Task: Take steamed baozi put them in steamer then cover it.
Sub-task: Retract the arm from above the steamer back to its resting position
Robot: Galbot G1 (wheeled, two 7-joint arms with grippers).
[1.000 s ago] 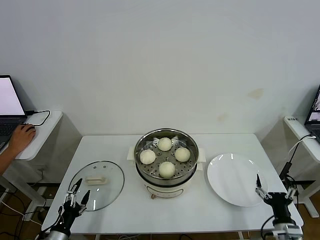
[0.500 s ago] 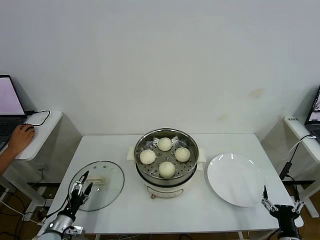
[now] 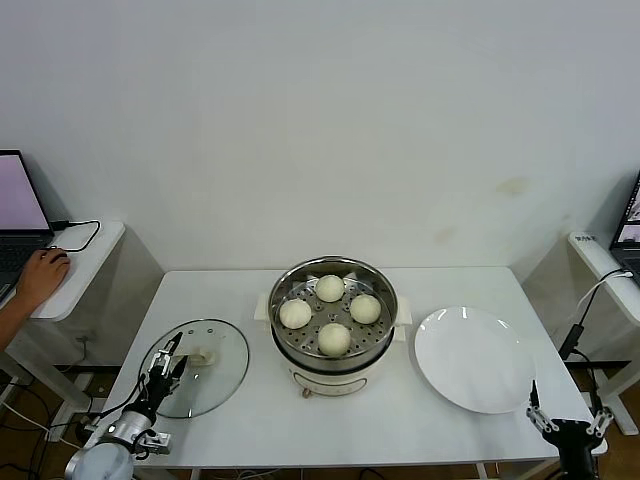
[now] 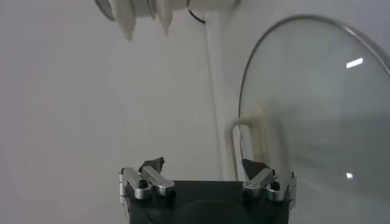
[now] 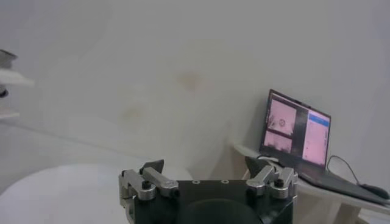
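Observation:
Several cream-white baozi (image 3: 334, 339) sit in the shiny steel steamer (image 3: 380, 330) at the table's middle. The glass cover (image 3: 215, 385) lies flat on the table to its left, with its cream handle (image 3: 203, 357) at the centre. My left gripper (image 3: 170, 352) is open and empty over the cover's left rim, just short of the handle. In the left wrist view the open gripper (image 4: 202, 164) faces the cover (image 4: 317, 122) and its handle (image 4: 239, 143). My right gripper (image 3: 567, 405) is open and empty, low at the table's front right corner.
A flat white plate (image 3: 470, 358) lies right of the steamer; it also shows in the right wrist view (image 5: 61, 189). Side tables with laptops stand at far left (image 3: 20, 205) and far right (image 5: 295, 137). A person's hand (image 3: 42, 275) rests on the left one.
My left gripper has moved forward from the cover's front edge onto its left rim, nearer the handle. My right gripper has dropped back and down from the plate's edge.

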